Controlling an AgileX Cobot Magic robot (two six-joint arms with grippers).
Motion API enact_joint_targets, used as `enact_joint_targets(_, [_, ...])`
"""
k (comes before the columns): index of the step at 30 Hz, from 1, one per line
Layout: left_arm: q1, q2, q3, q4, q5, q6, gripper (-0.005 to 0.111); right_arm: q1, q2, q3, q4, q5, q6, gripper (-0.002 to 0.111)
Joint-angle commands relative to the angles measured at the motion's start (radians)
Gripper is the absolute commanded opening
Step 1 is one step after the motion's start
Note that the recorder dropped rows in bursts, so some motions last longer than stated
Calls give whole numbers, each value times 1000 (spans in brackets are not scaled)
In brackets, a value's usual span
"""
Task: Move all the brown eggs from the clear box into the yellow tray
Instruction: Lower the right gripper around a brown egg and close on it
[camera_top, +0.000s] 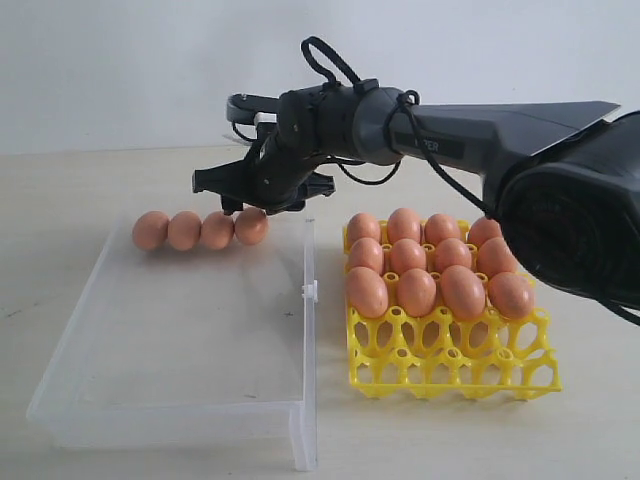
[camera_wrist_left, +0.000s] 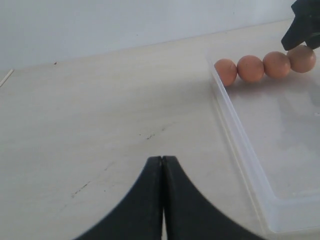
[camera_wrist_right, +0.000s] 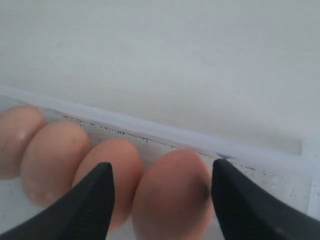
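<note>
Several brown eggs lie in a row against the far wall of the clear box. My right gripper hangs just over the rightmost egg of that row. It is open, and its two black fingers straddle this egg with a gap on the left side only. The yellow tray stands right of the box, with several eggs filling its three far rows. My left gripper is shut on nothing, above bare table left of the box.
The tray's near row of cells holds no eggs. The box has a small clip on its right wall beside the tray. A pale wall rises behind the table.
</note>
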Motion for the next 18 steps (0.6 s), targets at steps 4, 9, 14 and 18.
enact_joint_targets(4, [-5,-6,-4,-1,-6,-5,0,14,40,-8,-5,-19,6,57])
enact_joint_targets(9, [-5,-6,-4,-1,-6,-5,0,17,62,-8,-5,-17,11,57])
enact_joint_targets(14, [-5,-6,-4,-1,-6,-5,0,24,65,-8,10,-5,26,57])
enact_joint_targets(18, [-5,-6,-4,-1,-6,-5,0,30,65,-8,11,25,23,47])
